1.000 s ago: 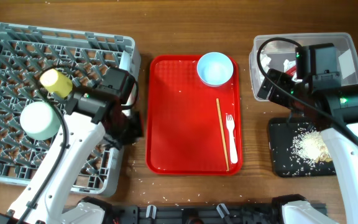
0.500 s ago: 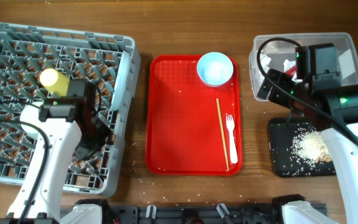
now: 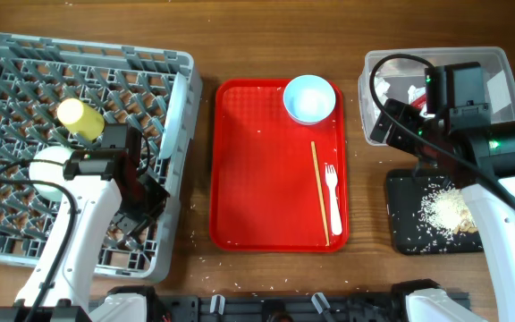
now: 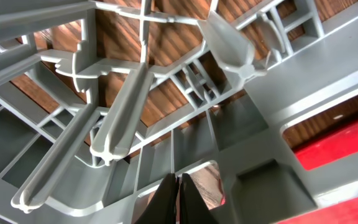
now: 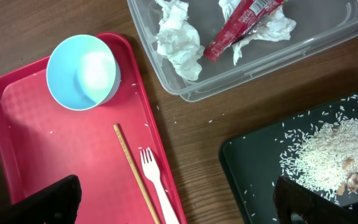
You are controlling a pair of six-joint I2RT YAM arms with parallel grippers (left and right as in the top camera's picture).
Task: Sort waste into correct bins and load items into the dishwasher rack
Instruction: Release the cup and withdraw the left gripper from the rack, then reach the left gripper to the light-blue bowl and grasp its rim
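Within 1 s the left pincer [image 4: 179, 198], jaws pressed together and empty, has swung over the dishwasher rack [image 3: 25, 54], partly covering the pale bowl [image 3: 45, 170] racked just to its left; blue bowl [image 3: 309, 98], fork [image 3: 332, 197] and chopstick [image 3: 319, 192] remain well to its right.

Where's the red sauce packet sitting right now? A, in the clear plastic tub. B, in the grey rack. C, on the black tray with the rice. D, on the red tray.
A: the right wrist view shows the red sauce packet lying inside the clear tub, beside the crumpled tissue.
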